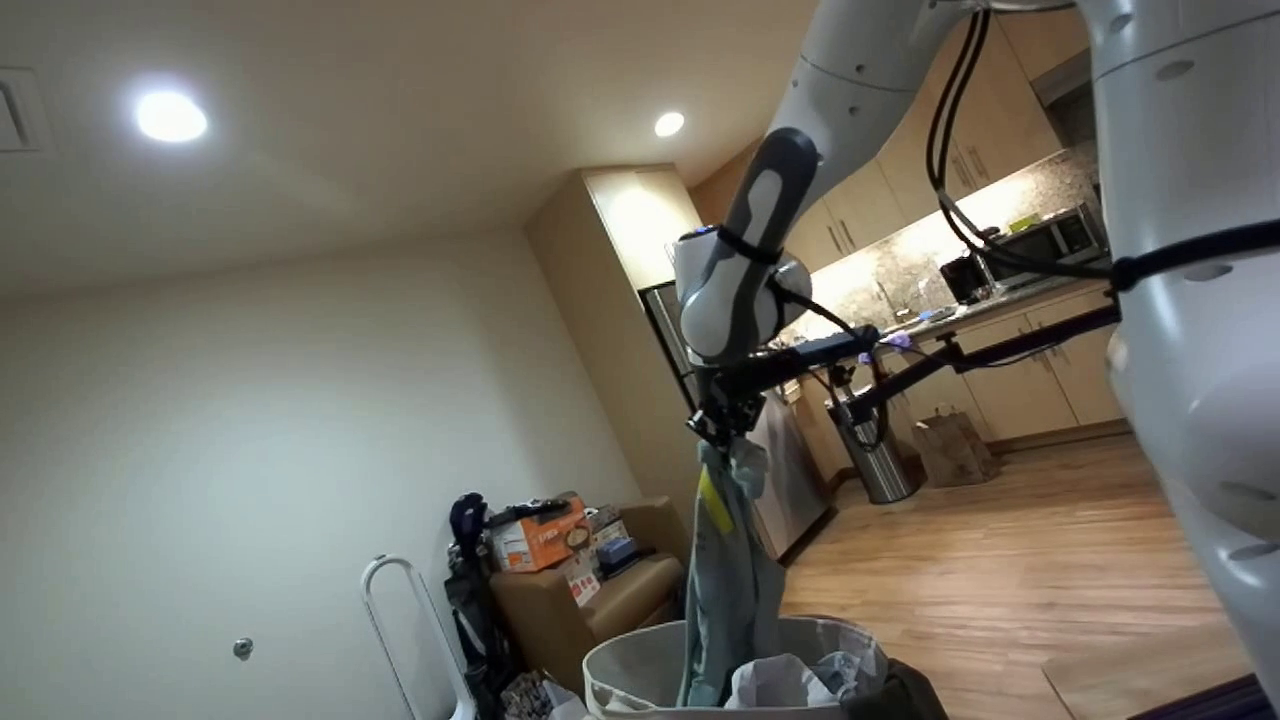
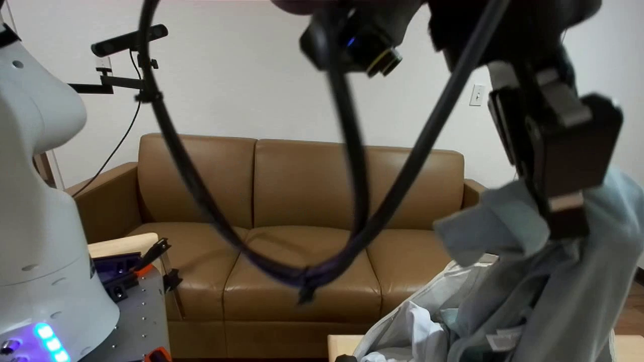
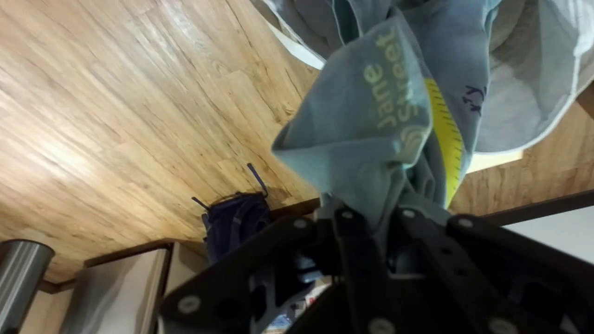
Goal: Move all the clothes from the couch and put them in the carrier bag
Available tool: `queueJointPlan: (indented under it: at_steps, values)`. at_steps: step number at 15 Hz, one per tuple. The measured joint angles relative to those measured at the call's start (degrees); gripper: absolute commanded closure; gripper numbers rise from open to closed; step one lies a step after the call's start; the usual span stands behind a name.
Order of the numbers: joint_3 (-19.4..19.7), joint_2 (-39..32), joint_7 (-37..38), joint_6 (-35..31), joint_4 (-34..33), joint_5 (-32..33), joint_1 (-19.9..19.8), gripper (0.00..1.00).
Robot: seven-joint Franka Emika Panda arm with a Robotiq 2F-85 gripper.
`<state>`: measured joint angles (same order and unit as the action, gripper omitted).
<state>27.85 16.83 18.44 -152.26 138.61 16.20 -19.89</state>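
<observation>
My gripper is shut on a grey-blue garment above the carrier bag. That garment, part of the clothes, hangs long and loose, with its lower end down inside the bag's mouth. Pale lettering and a yellow strip show on the cloth in the wrist view, where it bunches between the fingers. The carrier bag has pale grey sides and a wide round mouth. White clothes lie in it beside the hanging garment. The brown couch stands behind in an exterior view, partly crossed by blurred cables. The bag's bottom is hidden.
A pale wooden surface shows beneath the bag. A dark cloth-like thing lies against its rim. An armchair bearing an orange box stands behind. Farther off are a metal bin and a paper bag.
</observation>
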Motion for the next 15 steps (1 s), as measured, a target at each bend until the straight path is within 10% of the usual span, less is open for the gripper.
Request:
queueJointPlan:
  at_steps: [6, 10, 15]
  values:
    - [0.1, -5.0, -0.5, -12.0, 10.8, -1.7, -9.2, 0.96]
    - [0.2, -2.9, -13.2, -6.0, 14.2, -13.1, -4.7, 0.96]
    - [-1.8, -2.0, -17.4, 4.7, 10.4, -11.0, -5.2, 0.89]
